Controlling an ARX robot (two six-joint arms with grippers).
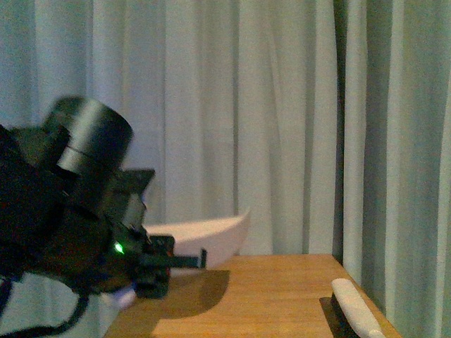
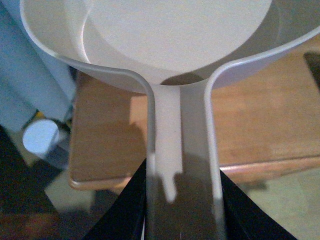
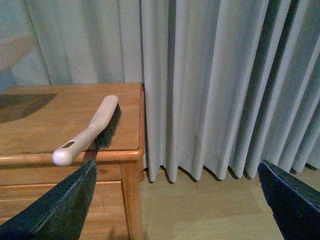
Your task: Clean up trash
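The crumpled white paper trash is out of view in every frame. My left gripper [image 2: 182, 220] is shut on the handle of the beige dustpan [image 2: 165, 40], holding it in the air above the wooden table [image 2: 260, 125]. The pan looks empty inside. In the front view the left gripper [image 1: 151, 271] shows at the left with the dustpan [image 1: 211, 236] raised over the table [image 1: 268, 296]. My right gripper [image 3: 177, 205] is open and empty, off the table's right edge above the floor.
A beige hand brush [image 3: 92, 130] with dark bristles lies near the table's right edge [image 1: 356, 310]. Grey-green curtains [image 1: 282, 105] hang behind the table. A pale round object [image 2: 42, 137] stands on the floor by the table's left side.
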